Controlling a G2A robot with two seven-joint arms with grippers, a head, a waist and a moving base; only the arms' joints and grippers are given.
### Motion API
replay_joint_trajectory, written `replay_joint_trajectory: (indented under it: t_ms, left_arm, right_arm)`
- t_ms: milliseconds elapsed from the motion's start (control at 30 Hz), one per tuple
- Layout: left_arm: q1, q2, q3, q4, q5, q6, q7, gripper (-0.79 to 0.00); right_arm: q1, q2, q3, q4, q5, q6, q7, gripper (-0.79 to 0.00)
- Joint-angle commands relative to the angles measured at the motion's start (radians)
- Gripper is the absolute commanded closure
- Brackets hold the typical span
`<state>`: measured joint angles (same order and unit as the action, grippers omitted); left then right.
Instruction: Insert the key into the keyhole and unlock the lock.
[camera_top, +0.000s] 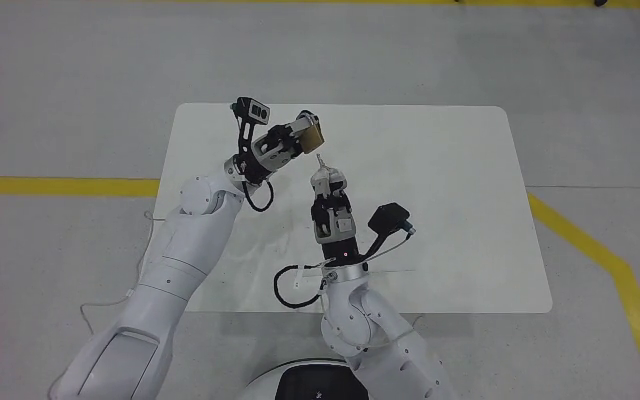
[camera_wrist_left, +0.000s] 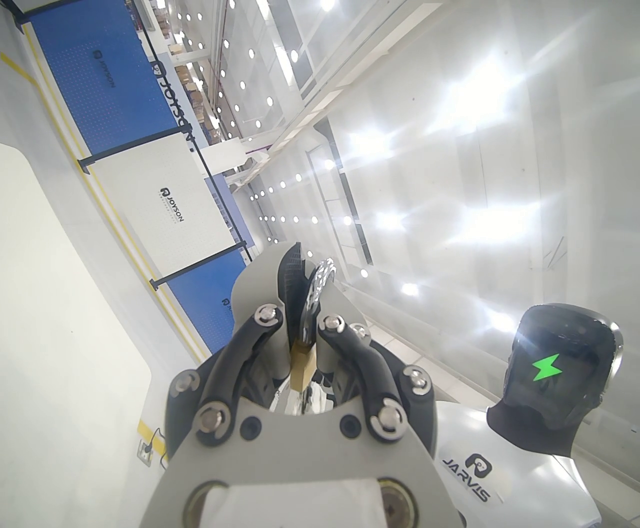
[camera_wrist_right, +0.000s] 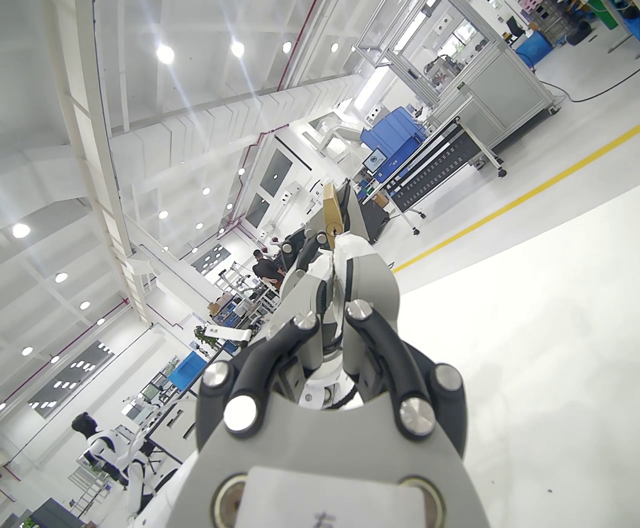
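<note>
Lock (camera_top: 312, 131), brass-bodied, sits above the upper left part of the white surface (camera_top: 450, 200) in the top view, clamped in the left claw (camera_top: 303, 134), whose fingers are closed on it. In the left wrist view the same claw (camera_wrist_left: 306, 305) pinches the lock (camera_wrist_left: 301, 370) between a dark ribbed pad and a grey finger. The brass body lies nearest the wrist, and a shiny metal part (camera_wrist_left: 319, 280) sticks out toward the fingertips. Just below the lock in the top view, near the frame's centre, the right claw (camera_top: 325, 176) is closed on the key (camera_top: 321, 160). The key is a thin silver blade pointing up the frame at the lock's lower end; whether its tip touches the lock cannot be told. In the right wrist view the right claw (camera_wrist_right: 334, 260) has its white-taped fingertips pressed together. It lines up with the keyhole (camera_wrist_right: 331, 230), a small round opening in the narrow brass face of the lock (camera_wrist_right: 330, 207), in the upper middle of the frame. Both claws are raised off the surface.
</note>
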<state>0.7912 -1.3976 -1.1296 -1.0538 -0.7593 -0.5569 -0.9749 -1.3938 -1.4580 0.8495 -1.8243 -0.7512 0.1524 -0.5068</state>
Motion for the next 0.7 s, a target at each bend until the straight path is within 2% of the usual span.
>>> replay_joint_trajectory:
  t_ms: [0, 100, 400, 467, 600, 667]
  left_arm:
    - [0.000, 0.000, 0.000, 0.000, 0.000, 0.000, 0.000, 0.000]
    - [0.000, 0.000, 0.000, 0.000, 0.000, 0.000, 0.000, 0.000]
    - [0.000, 0.000, 0.000, 0.000, 0.000, 0.000, 0.000, 0.000]
    - [0.000, 0.000, 0.000, 0.000, 0.000, 0.000, 0.000, 0.000]
    - [0.000, 0.000, 0.000, 0.000, 0.000, 0.000, 0.000, 0.000]
    - [0.016, -0.005, 0.015, -0.034, -0.010, 0.017, 0.018, 0.000]
  right_arm:
    - [0.000, 0.000, 0.000, 0.000, 0.000, 0.000, 0.000, 0.000]
    - [-0.014, 0.014, 0.061, -0.037, -0.025, -0.046, 0.078, 0.000]
    - [-0.184, 0.086, 0.412, -0.297, -0.030, -0.267, 0.439, 0.000]
    - [-0.201, 0.093, 0.457, -0.318, -0.018, -0.291, 0.474, 0.000]
    - [-0.201, 0.093, 0.457, -0.318, -0.018, -0.291, 0.474, 0.000]
    - [-0.201, 0.093, 0.457, -0.318, -0.018, -0.291, 0.474, 0.000]
